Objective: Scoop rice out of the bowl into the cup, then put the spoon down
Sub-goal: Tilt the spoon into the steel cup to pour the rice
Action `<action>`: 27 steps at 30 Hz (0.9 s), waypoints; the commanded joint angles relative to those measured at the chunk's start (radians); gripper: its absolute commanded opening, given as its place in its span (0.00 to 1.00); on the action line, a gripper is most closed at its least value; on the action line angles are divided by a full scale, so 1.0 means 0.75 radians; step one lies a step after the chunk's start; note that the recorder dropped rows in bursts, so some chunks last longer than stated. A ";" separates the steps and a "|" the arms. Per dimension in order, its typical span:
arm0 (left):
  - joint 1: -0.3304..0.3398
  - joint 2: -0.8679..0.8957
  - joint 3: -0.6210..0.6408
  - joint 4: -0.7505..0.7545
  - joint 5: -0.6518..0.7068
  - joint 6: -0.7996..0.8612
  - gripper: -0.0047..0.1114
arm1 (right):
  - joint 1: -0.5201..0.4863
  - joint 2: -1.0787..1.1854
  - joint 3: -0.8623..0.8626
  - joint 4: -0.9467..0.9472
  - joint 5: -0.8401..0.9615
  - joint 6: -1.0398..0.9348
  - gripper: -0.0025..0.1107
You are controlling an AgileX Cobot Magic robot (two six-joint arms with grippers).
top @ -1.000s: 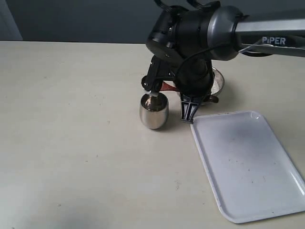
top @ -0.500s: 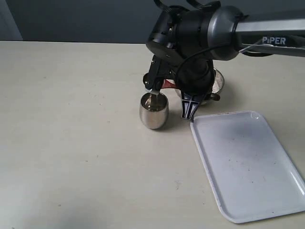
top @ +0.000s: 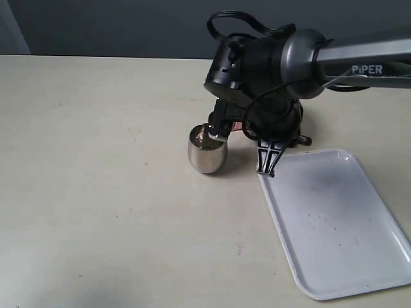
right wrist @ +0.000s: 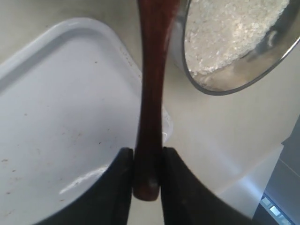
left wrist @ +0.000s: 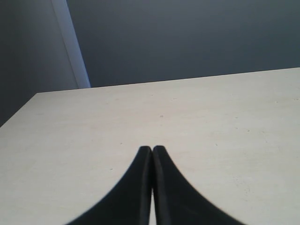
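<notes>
My right gripper (right wrist: pixel 146 159) is shut on the end of the dark reddish-brown spoon (right wrist: pixel 151 93), whose handle runs past the tray's corner and the rim of the steel bowl (right wrist: pixel 225 83). White rice (right wrist: pixel 229 33) fills the bowl. In the exterior view the right gripper (top: pixel 266 162) hangs by the tray's back-left corner, and a bit of the spoon (top: pixel 235 128) shows under the arm, reaching toward the rim of the cup (top: pixel 207 153). The arm hides most of the bowl there. My left gripper (left wrist: pixel 152 150) is shut on nothing, over bare table.
A white tray (top: pixel 334 224) lies at the right front, its corner just below the right gripper. The same tray (right wrist: pixel 56 103) fills one side of the right wrist view. The right arm (top: pixel 270 64) looms over the bowl area. Beige table (top: pixel 96 192) spreads to the left.
The right arm has shifted right and lower, toward the tray, drawing the spoon back from over the cup. It now covers the bowl in the exterior view.
</notes>
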 commanded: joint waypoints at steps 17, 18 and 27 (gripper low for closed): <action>0.000 -0.007 -0.004 0.003 -0.008 -0.004 0.04 | 0.064 -0.005 0.008 -0.193 0.000 0.102 0.02; 0.000 -0.007 -0.004 0.003 -0.008 -0.004 0.04 | 0.064 -0.005 0.008 -0.193 0.000 0.105 0.02; 0.000 -0.007 -0.004 0.003 -0.008 -0.004 0.04 | 0.125 -0.005 0.008 -0.301 0.000 0.206 0.01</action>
